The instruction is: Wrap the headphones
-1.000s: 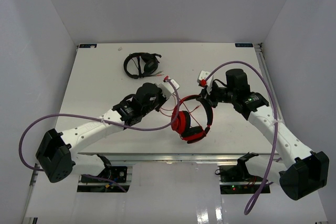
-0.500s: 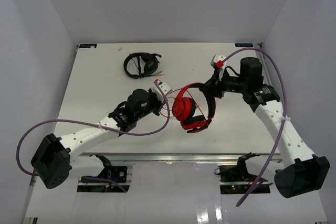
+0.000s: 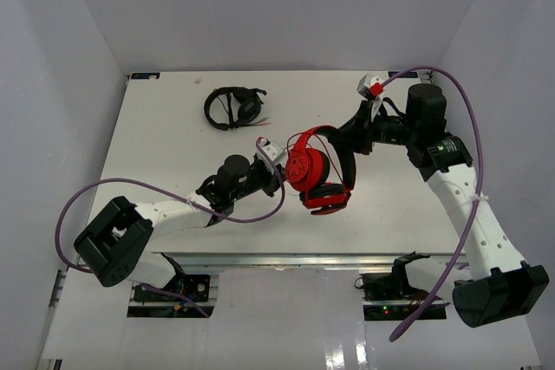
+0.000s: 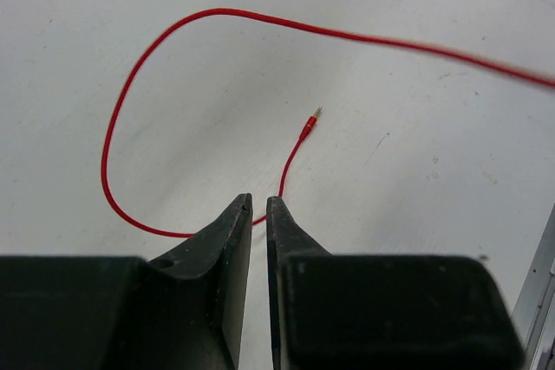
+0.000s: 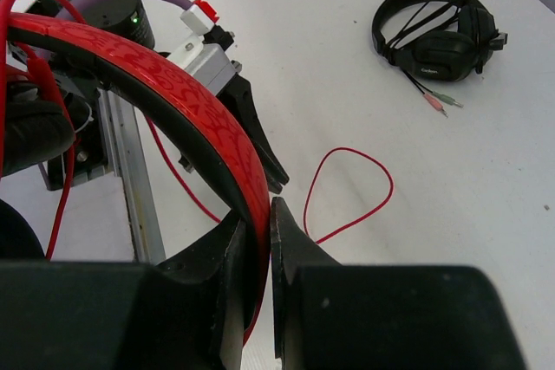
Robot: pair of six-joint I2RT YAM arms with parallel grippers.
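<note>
We are holding the headphones (image 3: pixel 306 166) above mid-table, the right gripper (image 5: pixel 258 218) clamped on the headband (image 5: pixel 165 75). The left gripper (image 4: pixel 258 207) is nearly closed at the cable (image 4: pixel 108 140), and it is not gripping. For neat winding we should be feeding the cable taut.

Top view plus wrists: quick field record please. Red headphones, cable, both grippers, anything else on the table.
headphones: red, held up by the headband
right gripper: shut on the headband
left gripper: jaws almost together, tips at the cable; not gripping
cable: thin, red, looped loose in the air
plug: free, just past the left tips
other: black headphones, far side, apart from both arms
</note>
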